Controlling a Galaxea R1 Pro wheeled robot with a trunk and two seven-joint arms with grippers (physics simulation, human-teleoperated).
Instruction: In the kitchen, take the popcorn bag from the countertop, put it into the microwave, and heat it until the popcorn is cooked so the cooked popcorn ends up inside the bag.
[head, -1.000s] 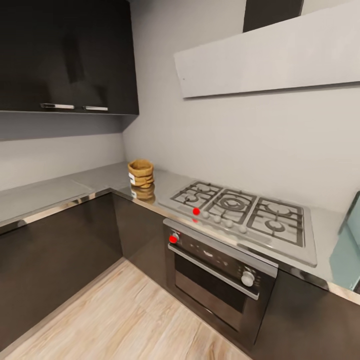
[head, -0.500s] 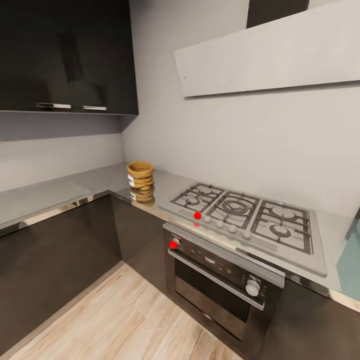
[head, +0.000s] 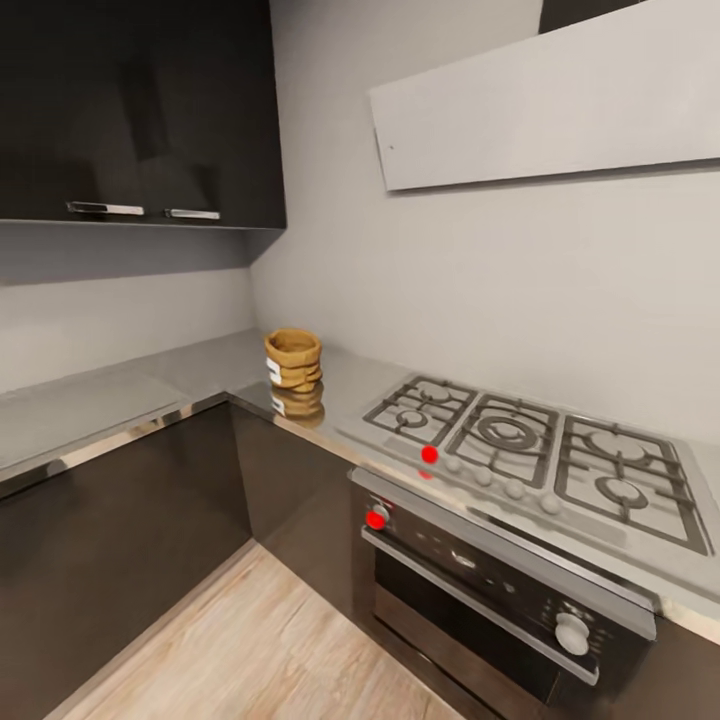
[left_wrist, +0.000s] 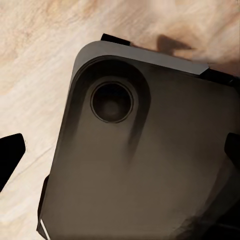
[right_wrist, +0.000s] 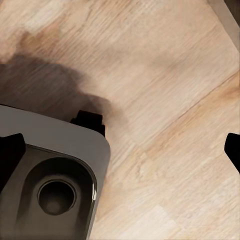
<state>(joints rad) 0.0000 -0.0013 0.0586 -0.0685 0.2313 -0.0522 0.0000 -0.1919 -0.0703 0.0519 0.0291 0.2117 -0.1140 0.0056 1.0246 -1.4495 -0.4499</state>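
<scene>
Since a second ago the whole head view has swung leftward and a little closer, so the hob, the oven and the popcorn bag all sit further right in the picture; that is the camera's move, and nothing on the counter itself has shifted.

Nearest, the wrist views look straight down. The left pincer (left_wrist: 120, 155) has its two dark fingertips (left_wrist: 10, 152) at opposite edges of the picture, spread wide apart with nothing between them, above the robot's grey base (left_wrist: 145, 165) and the wooden floor (left_wrist: 35, 60). The right pincer (right_wrist: 120, 147) is likewise spread wide and empty, its fingertips (right_wrist: 10, 150) at the two sides, over pale floor planks and a corner of the same base.

In the head view the wooden floor (head: 250, 640) runs up to dark cabinet fronts (head: 120, 520). To the right stands the black built-in oven (head: 490, 600), with a red knob at its left end and a white knob at its right. Above it lies the steel gas hob (head: 540, 450) with three sets of grates and a row of knobs along its front, the leftmost red.

Further back, the popcorn bag (head: 293, 360) stands upright on the grey counter (head: 100, 395), in the corner stretch to the left of the hob and apart from it, its white label facing left and its reflection showing in the glossy surface below. Behind are the pale wall, dark upper cabinets (head: 140, 110) on the left and a light extractor hood (head: 550, 100) above the hob.
</scene>
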